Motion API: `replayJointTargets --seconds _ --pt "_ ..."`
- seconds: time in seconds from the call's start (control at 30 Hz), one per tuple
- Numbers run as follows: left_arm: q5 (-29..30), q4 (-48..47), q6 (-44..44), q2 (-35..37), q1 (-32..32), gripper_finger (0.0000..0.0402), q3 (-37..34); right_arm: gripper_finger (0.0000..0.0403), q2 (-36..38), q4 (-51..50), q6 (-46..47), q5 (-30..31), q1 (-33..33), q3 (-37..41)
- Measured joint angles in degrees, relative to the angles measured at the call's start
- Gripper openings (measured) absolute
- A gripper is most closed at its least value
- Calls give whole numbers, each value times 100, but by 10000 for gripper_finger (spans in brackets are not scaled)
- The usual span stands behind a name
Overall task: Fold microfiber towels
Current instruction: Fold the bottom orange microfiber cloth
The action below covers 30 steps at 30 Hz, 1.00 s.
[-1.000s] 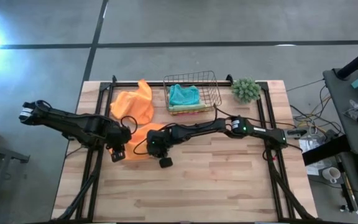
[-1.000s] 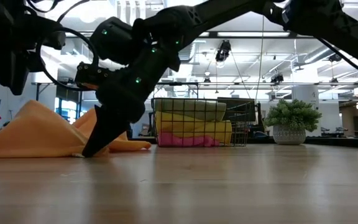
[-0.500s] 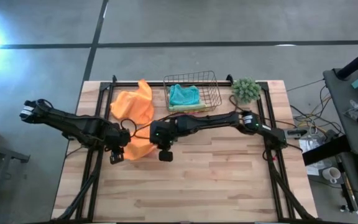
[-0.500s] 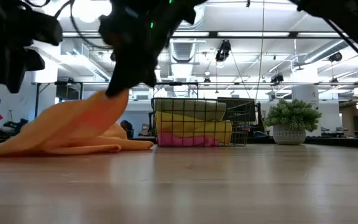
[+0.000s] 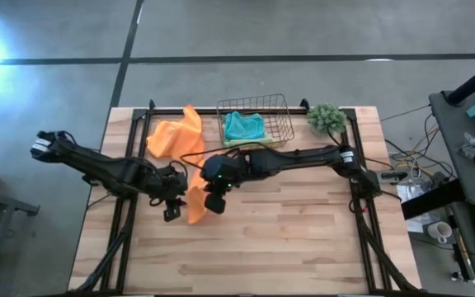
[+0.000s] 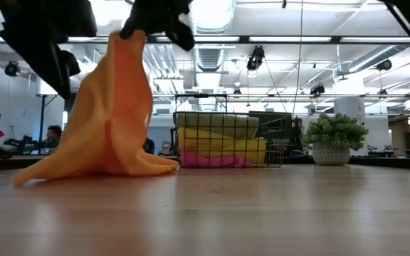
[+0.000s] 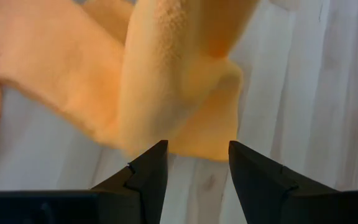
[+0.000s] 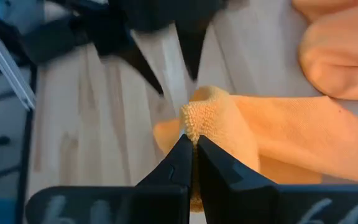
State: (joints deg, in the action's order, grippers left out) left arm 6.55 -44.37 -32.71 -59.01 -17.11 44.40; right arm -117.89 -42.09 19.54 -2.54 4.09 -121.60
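Right gripper (image 8: pixel 191 155) fingers clamp an orange towel (image 5: pixel 195 202) corner, holding it lifted above the tabletop (image 5: pixel 303 239); its lower edge drapes on the wood. Left gripper (image 7: pixel 194 158) fingers spread, beside the towel.

The right end effector (image 5: pixel 213 204) is now raised off the worktop (image 5: pixel 303 239), where a second ago it was pressed down at the edge of the orange towel (image 5: pixel 196 203). It is clamped on a corner of that towel, which is pulled up from a low flat heap into a tall hanging peak (image 6: pixel 112 114). The left end effector (image 5: pixel 172 214) is shifted rightward, closer to the lifted towel.
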Motion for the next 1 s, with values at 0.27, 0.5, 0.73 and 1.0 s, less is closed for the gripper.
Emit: replayJointTargets --seconds 0.27,0.5,0.73,1.0 --pt "77 256 -298 -613 -104 153 361 8 266 -121 260 801 91 -85" --pt "286 265 -611 -869 -447 153 741 8 302 -1185 344 1456 76 -679" --pt "1537 669 -999 -1143 -647 153 870 8 293 -1175 399 1786 80 -942" --pt "2822 1738 -687 -1526 -663 153 1111 8 293 -1206 521 1814 75 -923"
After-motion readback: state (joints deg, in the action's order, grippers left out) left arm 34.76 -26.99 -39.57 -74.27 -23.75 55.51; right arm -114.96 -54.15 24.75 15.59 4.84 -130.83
